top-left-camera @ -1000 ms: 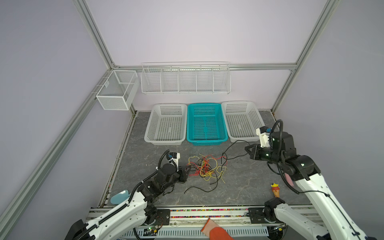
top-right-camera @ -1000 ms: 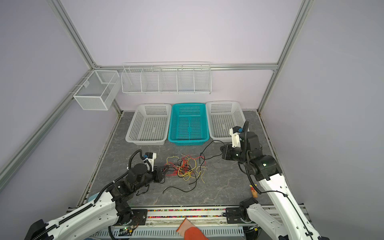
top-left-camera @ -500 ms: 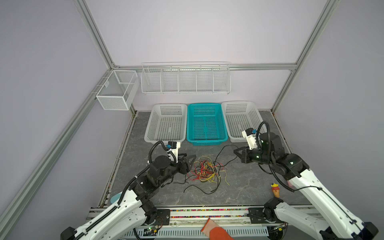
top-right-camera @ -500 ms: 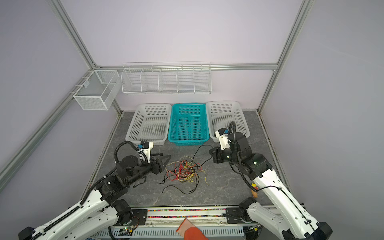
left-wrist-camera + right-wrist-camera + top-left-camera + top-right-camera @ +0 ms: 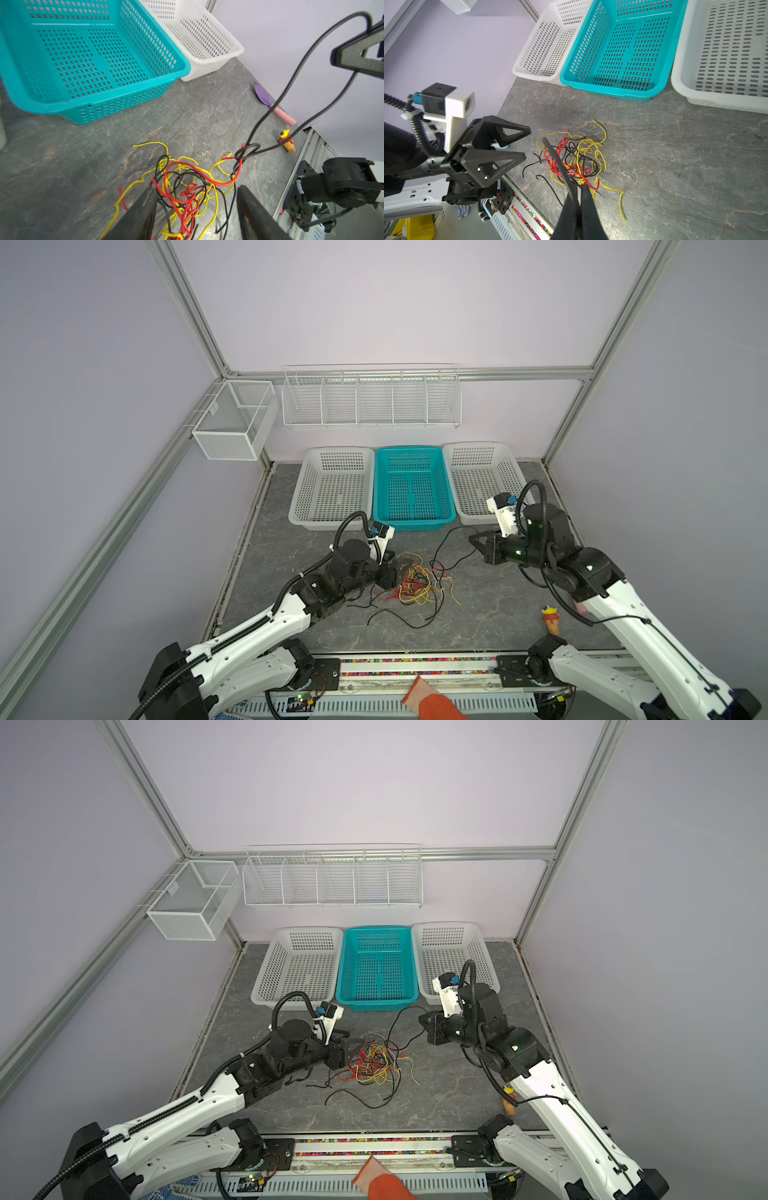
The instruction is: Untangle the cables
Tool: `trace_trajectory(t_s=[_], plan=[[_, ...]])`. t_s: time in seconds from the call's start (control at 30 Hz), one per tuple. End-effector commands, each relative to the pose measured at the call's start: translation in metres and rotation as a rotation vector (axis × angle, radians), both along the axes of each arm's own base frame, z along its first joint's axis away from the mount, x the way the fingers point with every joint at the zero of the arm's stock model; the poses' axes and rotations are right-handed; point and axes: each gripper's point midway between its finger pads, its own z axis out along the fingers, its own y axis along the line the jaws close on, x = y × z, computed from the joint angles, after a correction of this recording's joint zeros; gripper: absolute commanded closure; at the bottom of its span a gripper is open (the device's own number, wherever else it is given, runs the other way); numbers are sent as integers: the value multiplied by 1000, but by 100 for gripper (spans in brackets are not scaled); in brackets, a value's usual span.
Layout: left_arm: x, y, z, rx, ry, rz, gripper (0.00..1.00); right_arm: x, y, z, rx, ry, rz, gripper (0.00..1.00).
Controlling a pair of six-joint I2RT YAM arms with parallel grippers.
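Left fingers [image 5: 137,218] spread over tangled cables [image 5: 187,193], right fingers [image 5: 588,212] clamped on black cable [image 5: 557,162]

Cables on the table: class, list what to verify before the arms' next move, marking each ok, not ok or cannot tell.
1. Right gripper shut on the black cable: ok.
2. Left gripper open, jaws either side of the tangle's edge: ok.
3. Black cable free of the tangle: not ok, looped around a red wire.
4. Left fingers clear of the table: cannot tell.
5. Toy cone apart from the tangle: ok.
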Motion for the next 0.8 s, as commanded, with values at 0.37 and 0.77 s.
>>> trace_trajectory(t_s=[0.37,0.77], plan=[[-6,-35,-3,-397,408,60,35,-4,-4,14,28,-80,-4,93],[-14,-57,-46,-299,678,62,35,-6,-6,14,27,-94,-11,93]])
